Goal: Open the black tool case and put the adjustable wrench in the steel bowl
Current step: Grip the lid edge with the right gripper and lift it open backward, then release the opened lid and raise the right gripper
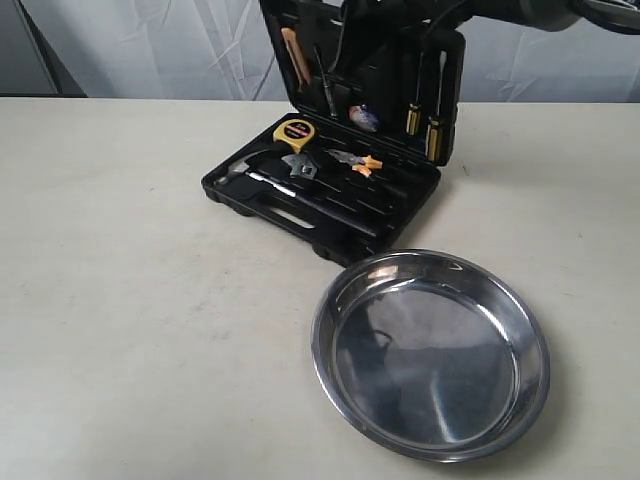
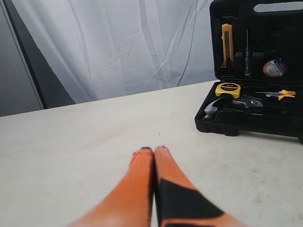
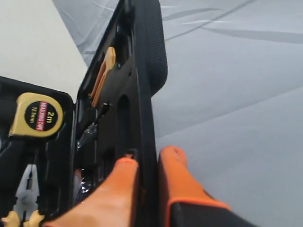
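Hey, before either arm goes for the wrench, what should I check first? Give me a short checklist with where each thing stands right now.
1. Is the black tool case open: ok, the lid stands upright.
2. Is the lid held: ok, the right pincer looks closed over its edge.
3. Is the adjustable wrench exposed: ok, it lies uncovered in the base beside the hammer, near the tape measure.
4. Is the left pincer ready to grasp: not ok, it is shut and empty over the table, away from the case.
5. Is the steel bowl free: ok, it is empty, in front of the case.
6. Is the wrench loose in its moulded seat: cannot tell.
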You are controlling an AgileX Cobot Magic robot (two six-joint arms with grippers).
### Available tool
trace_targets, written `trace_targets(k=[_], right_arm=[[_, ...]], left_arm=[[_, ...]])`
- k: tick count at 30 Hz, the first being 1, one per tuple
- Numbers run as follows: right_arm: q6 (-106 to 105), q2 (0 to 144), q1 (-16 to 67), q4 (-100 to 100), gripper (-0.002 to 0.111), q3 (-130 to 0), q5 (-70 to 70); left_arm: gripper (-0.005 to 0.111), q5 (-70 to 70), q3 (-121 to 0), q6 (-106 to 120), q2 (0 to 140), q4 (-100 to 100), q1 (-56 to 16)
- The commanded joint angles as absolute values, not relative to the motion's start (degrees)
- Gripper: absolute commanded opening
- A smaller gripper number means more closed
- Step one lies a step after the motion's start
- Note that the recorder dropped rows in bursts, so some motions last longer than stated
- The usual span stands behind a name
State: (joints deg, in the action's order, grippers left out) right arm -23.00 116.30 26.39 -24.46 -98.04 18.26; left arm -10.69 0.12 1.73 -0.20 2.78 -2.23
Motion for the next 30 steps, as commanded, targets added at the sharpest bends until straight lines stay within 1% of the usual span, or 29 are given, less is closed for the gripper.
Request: trace_targets(k=[1, 9, 11, 13, 15, 17, 20, 21, 23, 24, 26, 27, 30], right_arm=[[-22.9, 115.5, 23.3, -27.0, -0.001, -98.2, 16.6], [-22.9, 115.6, 19.9, -27.1, 0.001, -98.2, 13.4], [-22.9, 115.6, 19.3, -27.1, 0.010, -98.2, 13.2], [-22.9, 115.6, 18.5, -27.1, 0.026, -98.2, 12.9], [-22.9, 115.6, 18.1, -27.6, 0.046, -98.3, 12.6], [-22.4, 115.6, 18.0, -28.1, 0.054, -98.9, 13.0], [-21.7, 115.6, 18.0, -27.5, 0.051, -99.9, 13.5], [-20.8, 115.4, 18.0, -27.3, 0.047, -99.9, 13.6], [-16.8, 115.3, 18.2, -22.4, 0.036, -100.0, 14.6], [-13.8, 115.3, 18.5, -17.7, 0.027, -100.0, 15.7], [-12.6, 115.5, 18.8, -9.6, 0.005, -100.3, 19.1], [-13.4, 116.3, 18.9, -5.2, 0.000, -100.3, 20.0], [-22.3, 119.7, 19.1, 8.8, -0.001, -100.9, 23.1]], left_arm=[[0.000, -10.4, 0.0, 1.7, 0.0, 2.7, -2.4], [0.000, -10.4, 0.0, 1.7, 0.0, 2.7, -2.4], [0.000, -10.4, 0.0, 1.7, 0.0, 2.7, -2.4], [0.000, -10.4, 0.0, 1.7, 0.0, 2.7, -2.4], [0.000, -10.4, 0.0, 1.7, 0.0, 2.7, -2.4], [0.000, -10.4, 0.0, 1.7, 0.0, 2.7, -2.4], [0.000, -10.4, 0.0, 1.7, 0.0, 2.7, -2.4], [0.000, -10.4, 0.0, 1.7, 0.0, 2.7, -2.4], [0.000, -10.4, 0.0, 1.7, 0.0, 2.7, -2.4], [0.000, -10.4, 0.0, 1.7, 0.0, 2.7, -2.4], [0.000, -10.4, 0.0, 1.7, 0.0, 2.7, -2.4], [0.000, -10.4, 0.0, 1.7, 0.0, 2.7, -2.4], [0.000, -10.4, 0.0, 1.7, 0.0, 2.7, -2.4]])
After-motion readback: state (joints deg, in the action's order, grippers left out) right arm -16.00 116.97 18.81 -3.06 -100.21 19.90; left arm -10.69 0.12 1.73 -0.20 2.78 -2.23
